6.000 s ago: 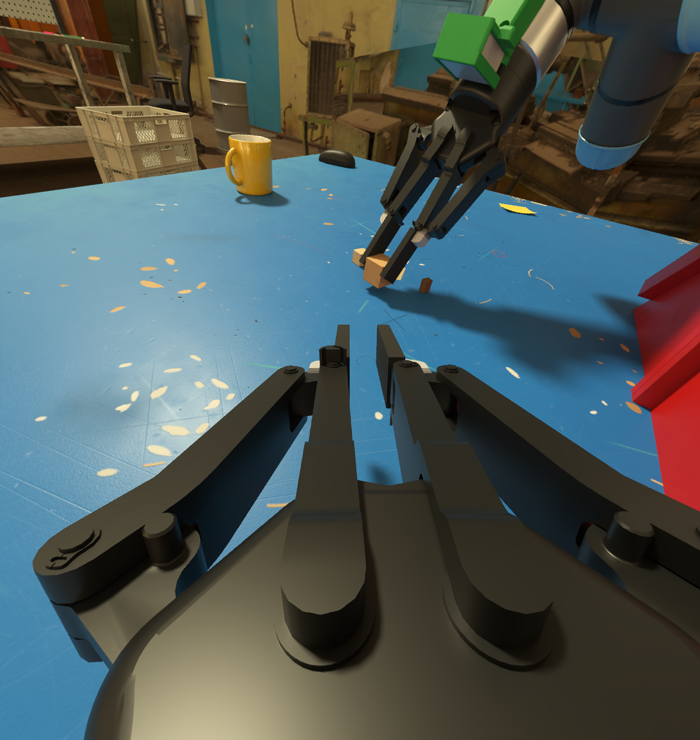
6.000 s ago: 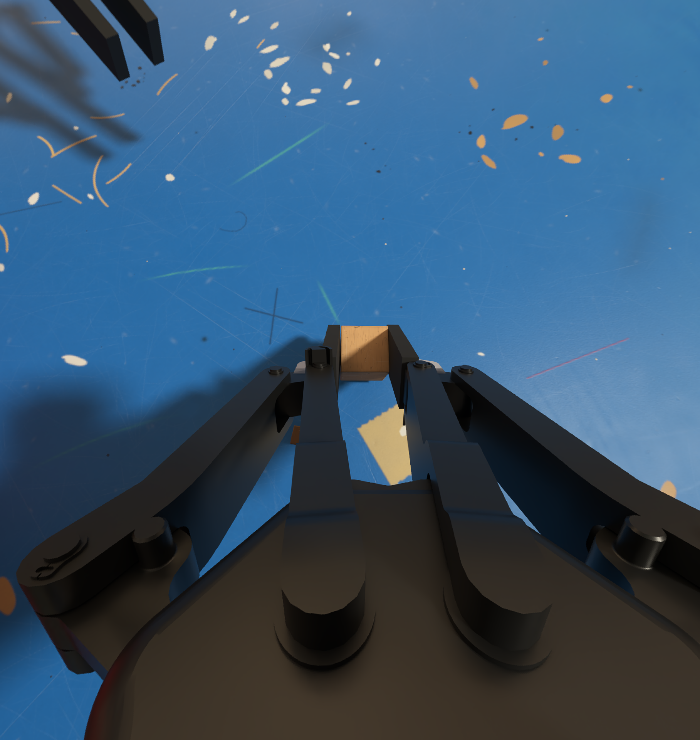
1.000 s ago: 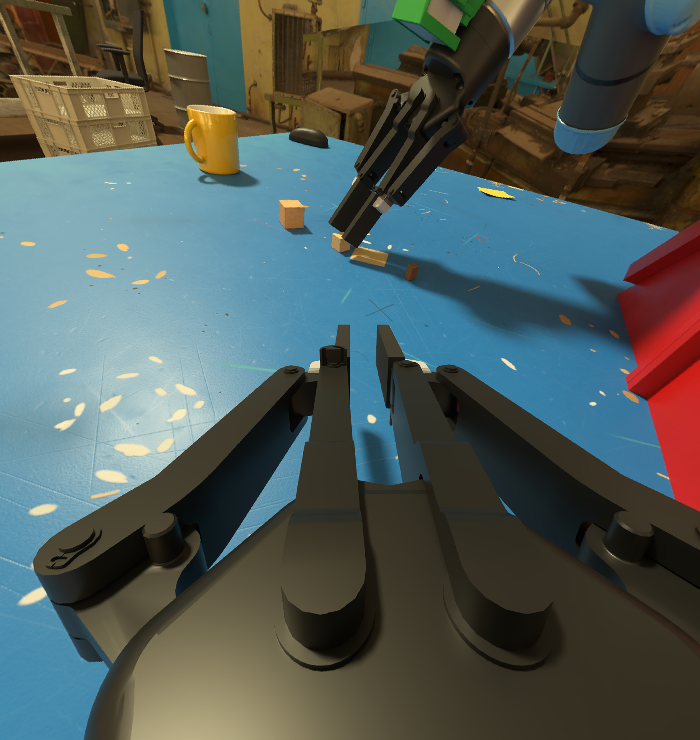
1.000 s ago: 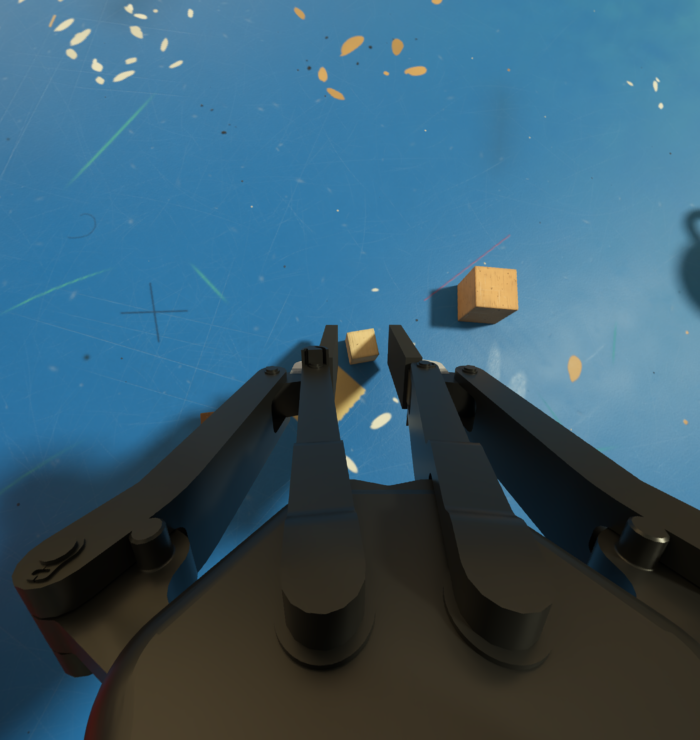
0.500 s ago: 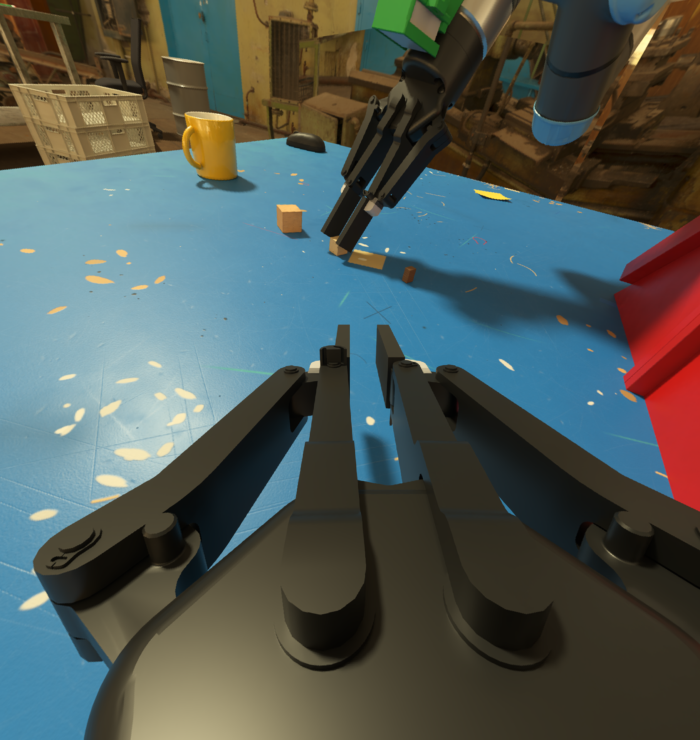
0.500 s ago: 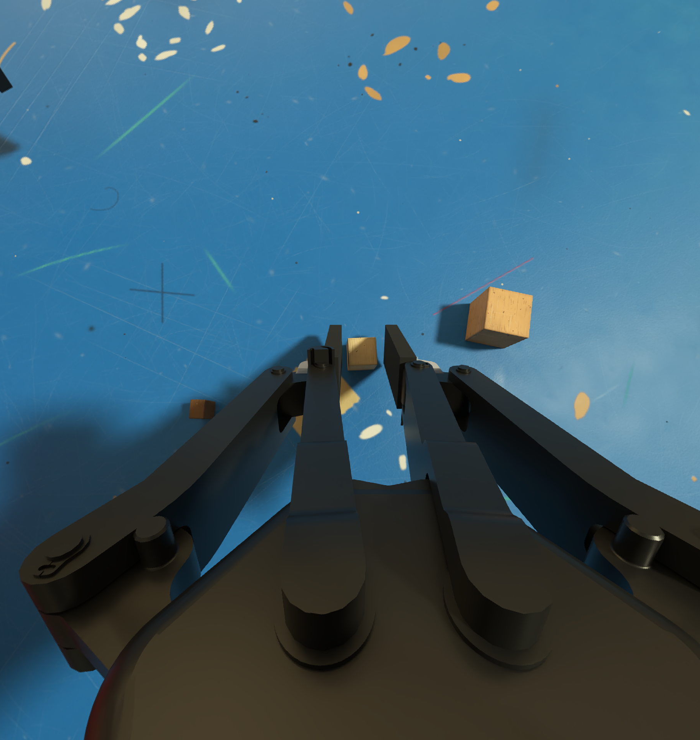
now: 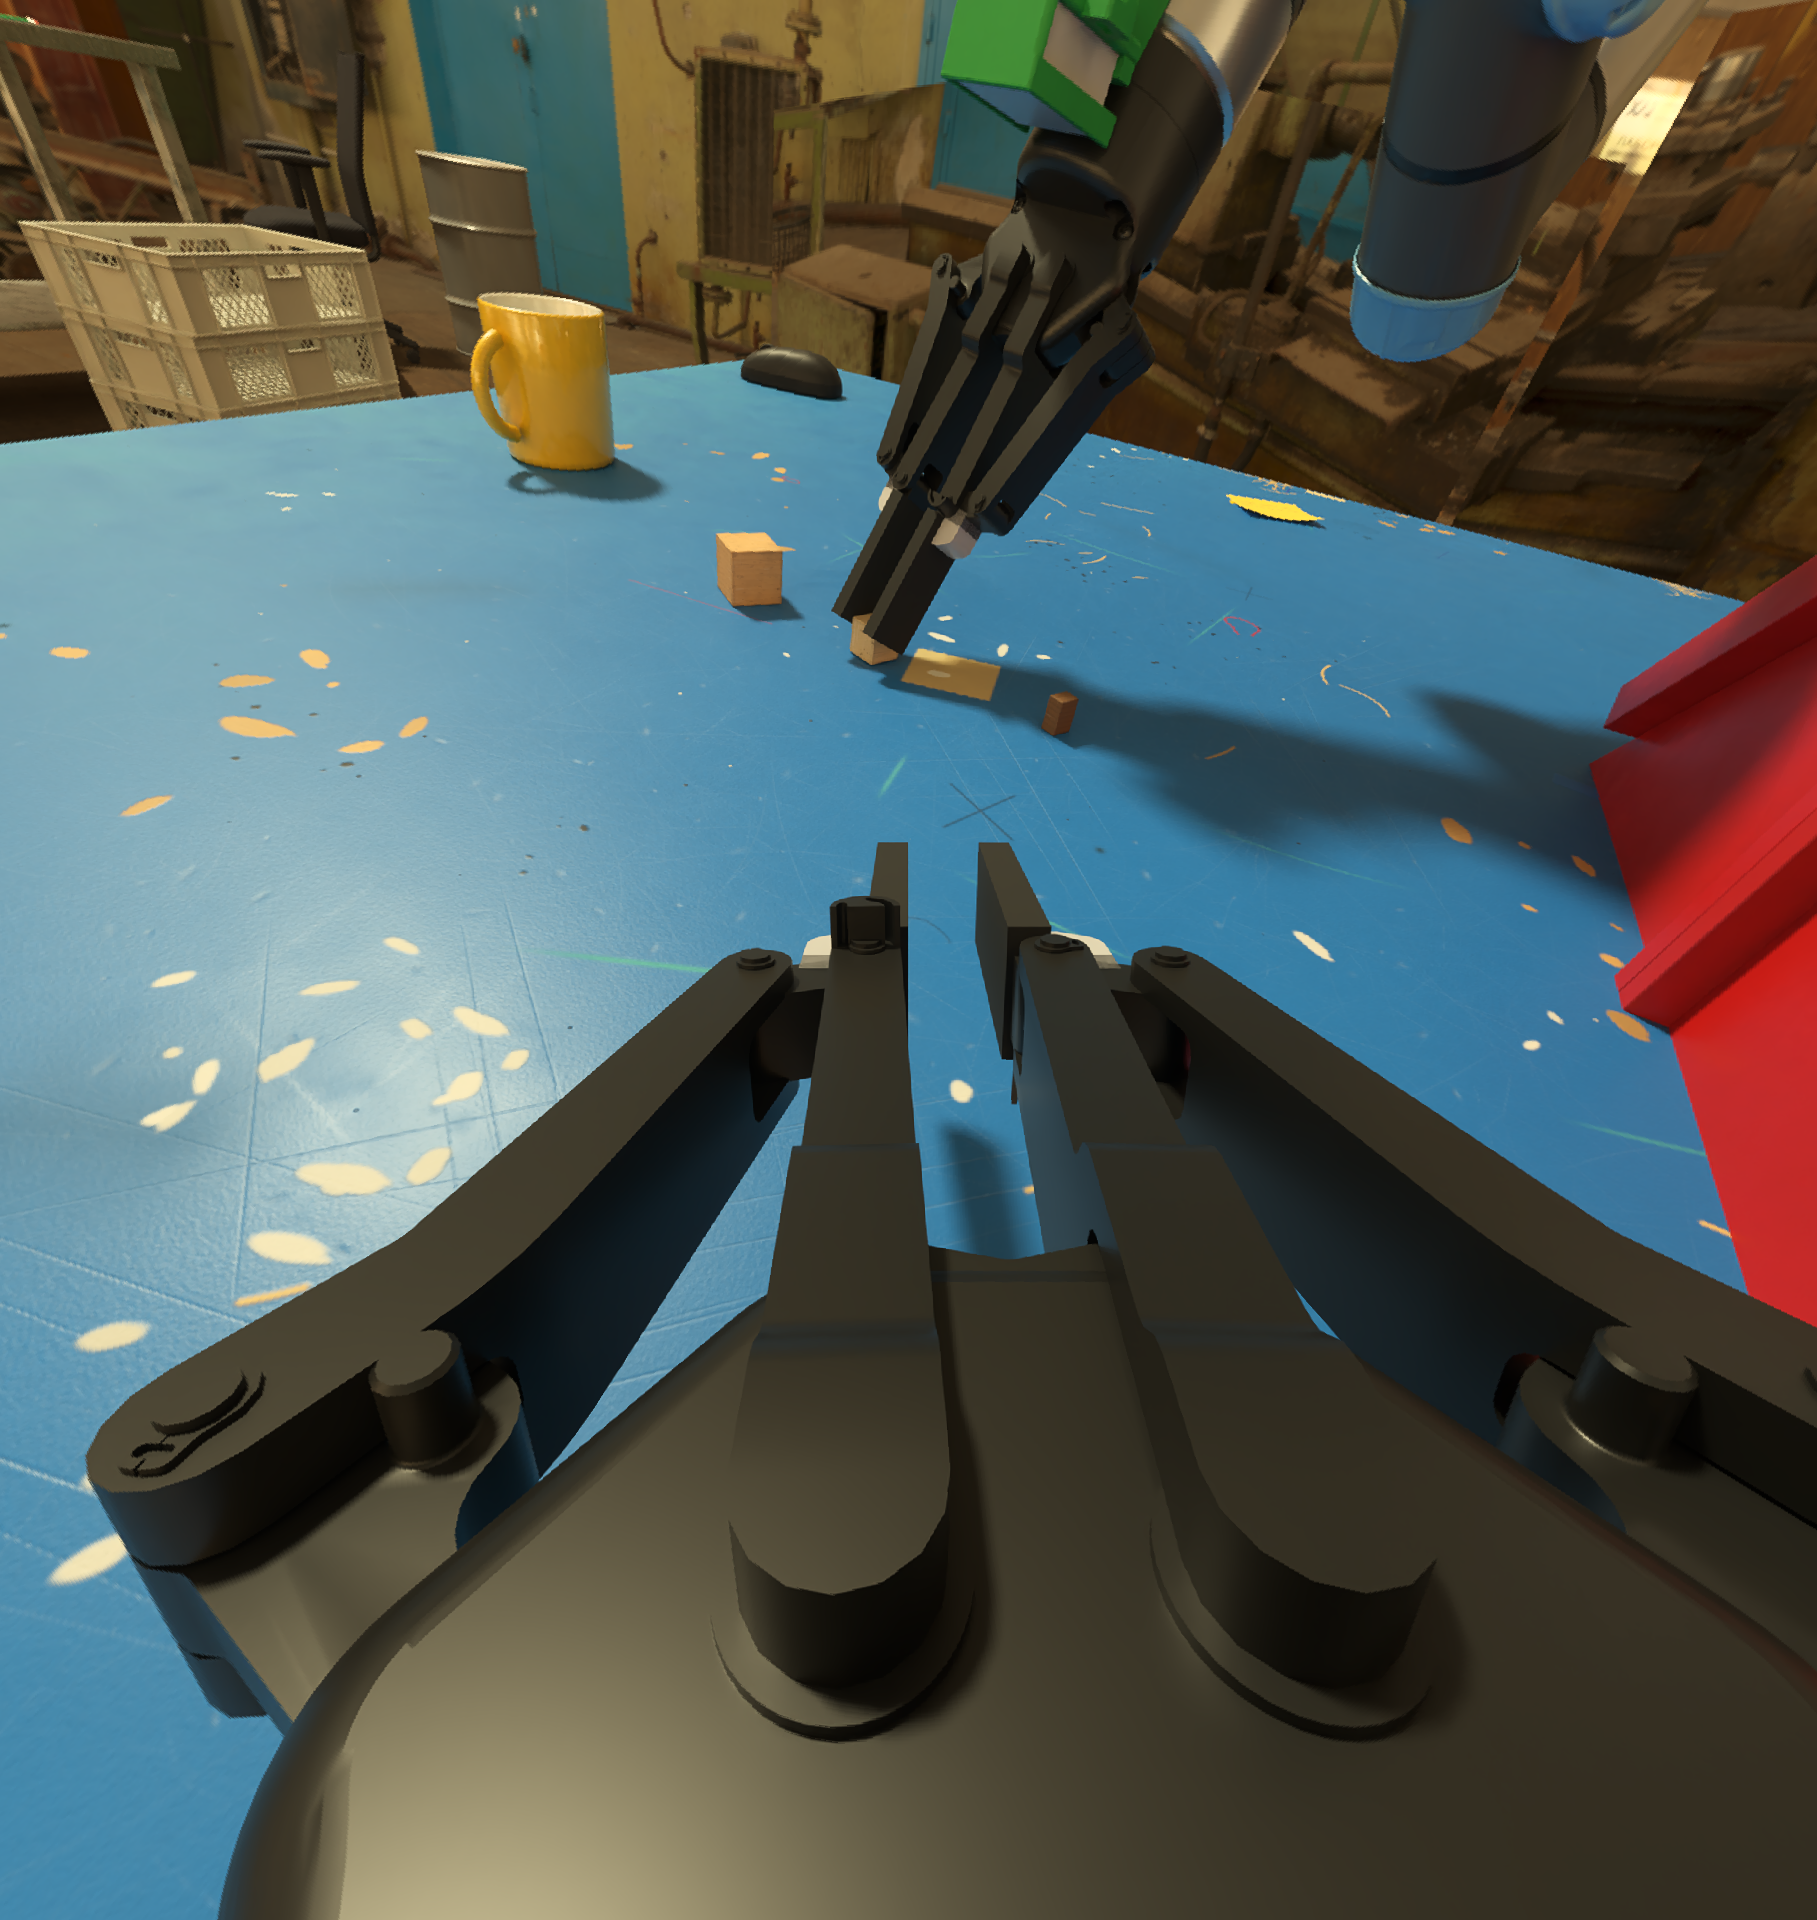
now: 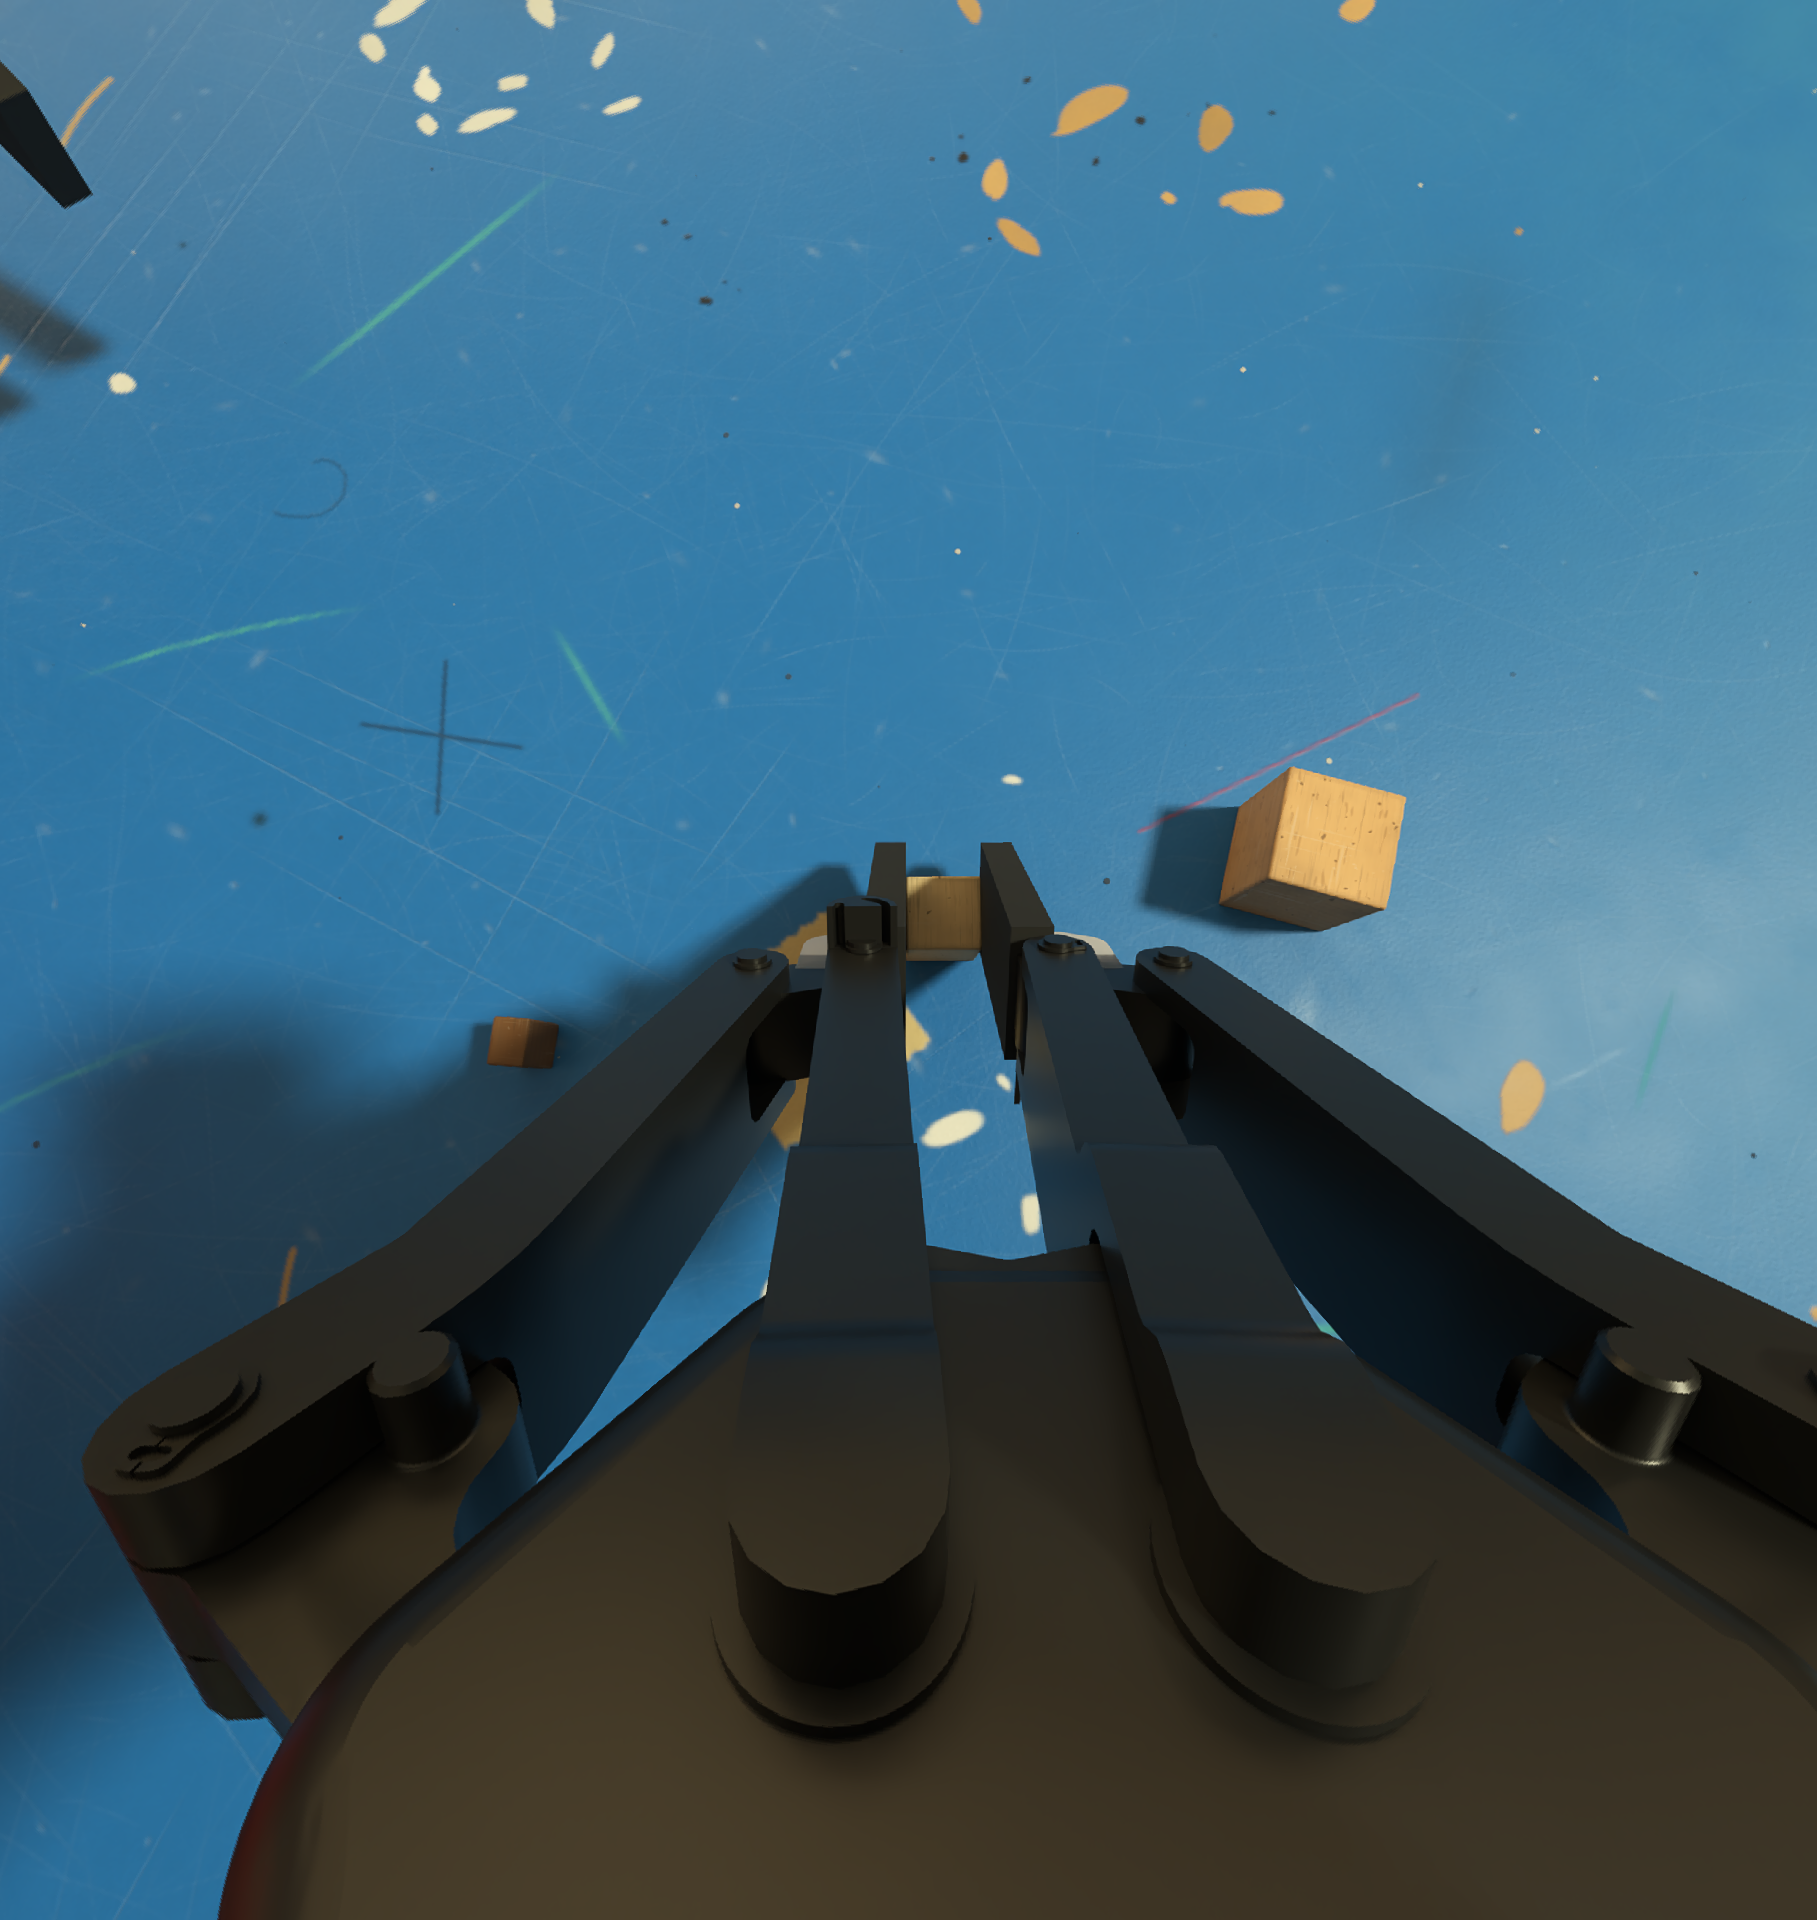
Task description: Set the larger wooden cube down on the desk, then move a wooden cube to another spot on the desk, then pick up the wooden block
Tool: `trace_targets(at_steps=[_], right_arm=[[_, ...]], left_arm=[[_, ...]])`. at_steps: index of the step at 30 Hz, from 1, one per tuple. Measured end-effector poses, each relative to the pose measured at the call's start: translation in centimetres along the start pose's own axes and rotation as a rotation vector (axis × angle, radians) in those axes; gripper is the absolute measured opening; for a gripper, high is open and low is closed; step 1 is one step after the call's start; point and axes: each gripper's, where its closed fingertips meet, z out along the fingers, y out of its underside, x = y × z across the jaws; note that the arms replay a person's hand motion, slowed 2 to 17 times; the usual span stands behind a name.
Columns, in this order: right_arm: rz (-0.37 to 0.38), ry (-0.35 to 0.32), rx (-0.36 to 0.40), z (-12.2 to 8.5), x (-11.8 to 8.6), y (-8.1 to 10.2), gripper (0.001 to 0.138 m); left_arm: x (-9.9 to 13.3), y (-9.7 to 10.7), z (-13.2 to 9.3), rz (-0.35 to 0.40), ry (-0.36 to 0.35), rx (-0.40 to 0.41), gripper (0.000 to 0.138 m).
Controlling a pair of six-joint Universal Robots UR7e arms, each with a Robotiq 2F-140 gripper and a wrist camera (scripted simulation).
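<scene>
The larger wooden cube stands free on the blue desk. My right gripper is shut on the smaller wooden cube, which is down at the desk surface. A thin flat tan wooden piece lies just beside it, mostly hidden under my fingers in the right wrist view. A small dark brown wooden block stands a little farther off. My left gripper hovers low, its jaws nearly together with nothing between them.
A yellow mug and a black rounded object sit at the desk's far edge. A red box stands at the right. A yellow scrap lies at the far right. A pale crate is beyond the desk.
Six seconds ago my right gripper held the larger cube; it now stands on the desk. In the last second the right gripper came down around the smaller cube and closed on it.
</scene>
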Motion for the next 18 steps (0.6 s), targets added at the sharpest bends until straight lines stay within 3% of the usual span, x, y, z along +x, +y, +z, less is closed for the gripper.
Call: trace_targets(at_steps=[10,18], right_arm=[[0.056,-0.044,0.055,-0.5,-1.8,-1.1,0.019],[0.117,-0.108,0.135,-1.2,-6.4,-2.8,0.019]], left_arm=[[0.1,-0.1,-0.1,0.004,-0.002,0.004,0.018],[0.1,-0.2,-0.1,0.008,-0.004,0.007,0.018]])
